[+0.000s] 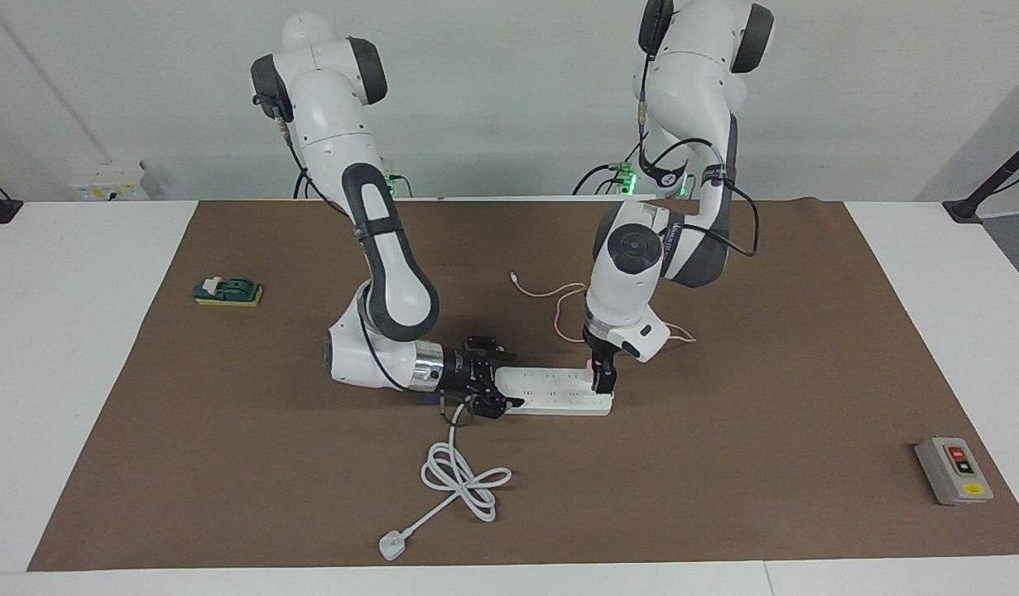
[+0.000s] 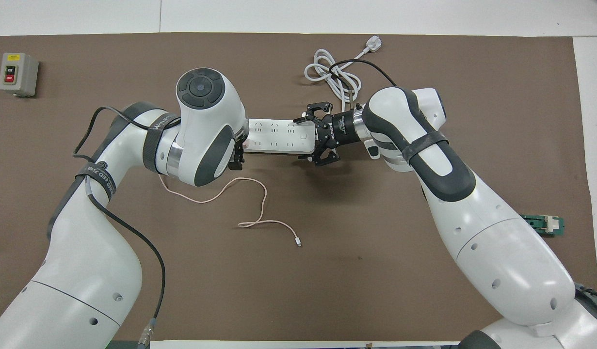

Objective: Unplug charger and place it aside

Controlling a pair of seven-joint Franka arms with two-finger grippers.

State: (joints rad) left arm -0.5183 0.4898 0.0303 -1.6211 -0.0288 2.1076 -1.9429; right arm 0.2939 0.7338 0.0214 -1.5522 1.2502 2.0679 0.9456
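The pale pink charger (image 1: pixel 591 370) is plugged into the white power strip (image 1: pixel 550 389) at the end toward the left arm's end of the table. My left gripper (image 1: pixel 602 382) points straight down and is open around it. In the overhead view the left wrist hides most of the charger and of the left gripper (image 2: pixel 237 156). The thin pink cable (image 2: pixel 252 194) trails over the mat nearer to the robots. My right gripper (image 1: pixel 509 389) lies low and straddles the strip's other end across its width, also in the overhead view (image 2: pixel 305 138).
The strip's thick white cord (image 1: pixel 459 476) lies coiled farther from the robots, ending in a white plug (image 1: pixel 391 546). A grey switch box (image 1: pixel 954 470) sits toward the left arm's end. A green block on a yellow pad (image 1: pixel 228 291) sits toward the right arm's end.
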